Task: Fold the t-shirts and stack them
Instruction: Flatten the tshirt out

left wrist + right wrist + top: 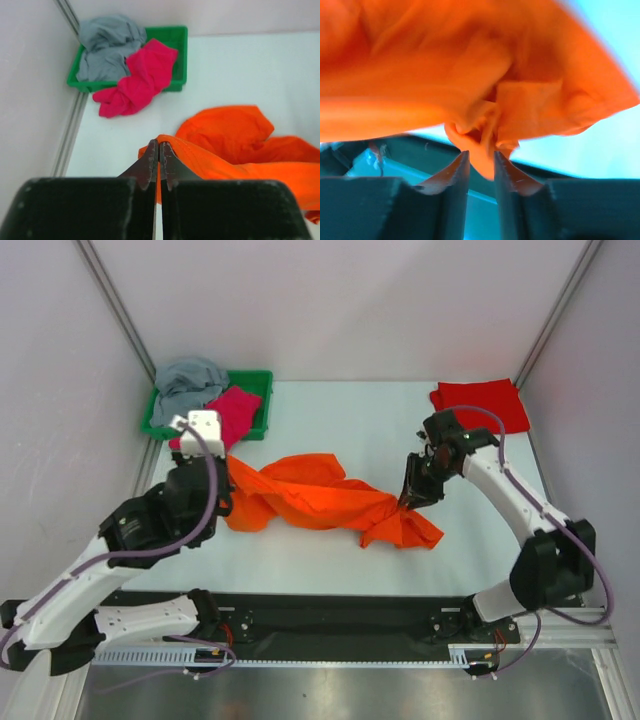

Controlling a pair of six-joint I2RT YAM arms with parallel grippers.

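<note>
The bright orange t-shirt is crumpled and stretched across the middle of the table between both grippers. My left gripper is shut on its left edge; the left wrist view shows the hem pinched at the tips. My right gripper grips a bunched fold at the shirt's right part, and cloth fills the gap between the jaws. A red t-shirt lies folded at the back right. The grey t-shirt and magenta pink t-shirt lie in a heap at the back left.
A green plastic tray stands at the back left, with the grey shirt in it and the pink one spilling over its front rim. White walls with metal posts close in the left, right and back. A black rail runs along the near edge.
</note>
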